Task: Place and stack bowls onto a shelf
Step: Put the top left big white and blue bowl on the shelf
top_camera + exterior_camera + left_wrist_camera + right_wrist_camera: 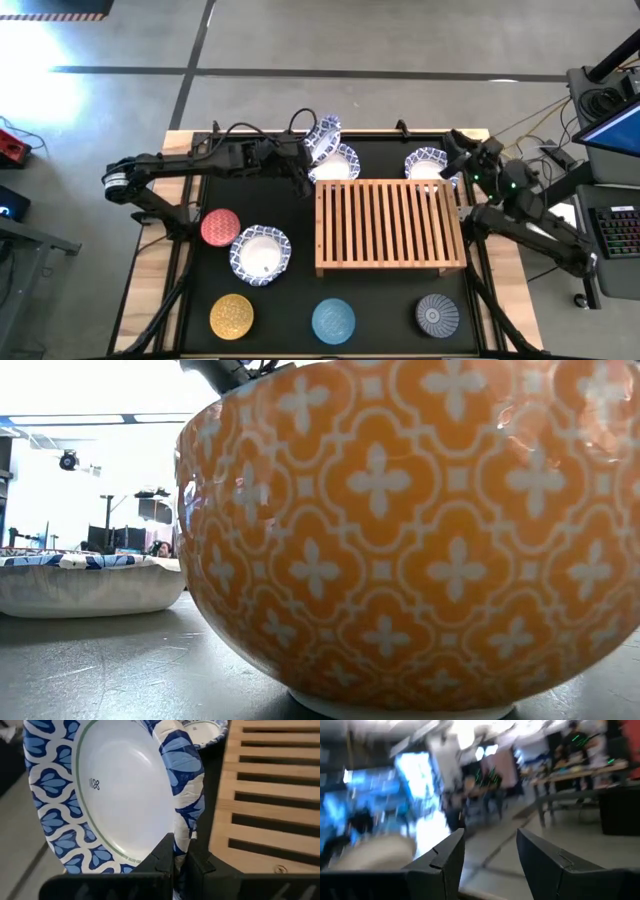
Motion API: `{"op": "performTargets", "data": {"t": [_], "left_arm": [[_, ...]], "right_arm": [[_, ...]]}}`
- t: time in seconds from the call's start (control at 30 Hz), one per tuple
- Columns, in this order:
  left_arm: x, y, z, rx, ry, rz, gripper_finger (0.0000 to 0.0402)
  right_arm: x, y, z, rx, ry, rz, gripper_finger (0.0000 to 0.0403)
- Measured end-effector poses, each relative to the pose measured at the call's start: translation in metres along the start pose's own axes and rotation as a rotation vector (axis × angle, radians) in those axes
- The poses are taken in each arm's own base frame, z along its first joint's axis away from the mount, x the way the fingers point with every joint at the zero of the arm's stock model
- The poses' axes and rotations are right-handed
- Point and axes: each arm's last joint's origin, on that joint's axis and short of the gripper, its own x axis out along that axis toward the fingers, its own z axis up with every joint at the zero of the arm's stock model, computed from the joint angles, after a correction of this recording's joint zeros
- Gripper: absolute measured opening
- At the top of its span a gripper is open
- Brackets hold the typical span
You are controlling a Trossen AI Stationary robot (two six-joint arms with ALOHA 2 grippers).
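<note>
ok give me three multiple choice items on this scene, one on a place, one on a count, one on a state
1. Where is the bowl held by the left gripper?
A. at the wooden rack's far left corner
B. on the rack's slats
C. beside the yellow bowl

2. How many blue-rimmed white bowls show in the high view?
A. two
B. four
C. six

3. How does the right gripper stand?
A. shut on a bowl
B. open, holding nothing
C. shut, empty

Answers:
1 A: the held bowl hangs tilted by the corner of the rack, whose slats are bare.
2 B: the held one, one beside it, one behind the rack, and one by the red bowl.
3 B: its fingers stand apart with only the room between them.
</note>
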Motion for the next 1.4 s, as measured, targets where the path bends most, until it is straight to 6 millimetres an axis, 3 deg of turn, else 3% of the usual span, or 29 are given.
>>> {"op": "performTargets", "data": {"t": [0.27, 0.5, 0.73, 1.1, 1.4], "left_arm": [[-0.011, -0.011, 0.009, 0.135, 0.012, -0.137, 0.0], [-0.02, -0.022, 0.017, 0.329, -0.023, -0.26, 0.0], [-0.025, -0.04, 0.017, 0.438, -0.077, -0.414, 0.0], [-0.031, -0.06, 0.032, 0.487, -0.218, -0.5, 0.0], [-0.02, -0.072, 0.05, 0.499, -0.272, -0.69, 0.0]], "right_arm": [[0.013, 0.017, 0.042, -0.181, 0.248, 0.154, 0.0169], [0.019, 0.032, 0.06, -0.303, 0.365, 0.497, 0.0169], [0.019, 0.04, 0.065, -0.43, 0.38, 0.755, 0.0169], [0.048, 0.052, 0.051, -0.495, 0.439, 0.893, 0.0169], [0.049, 0.069, 0.051, -0.554, 0.325, 1.086, 0.0169]]}}
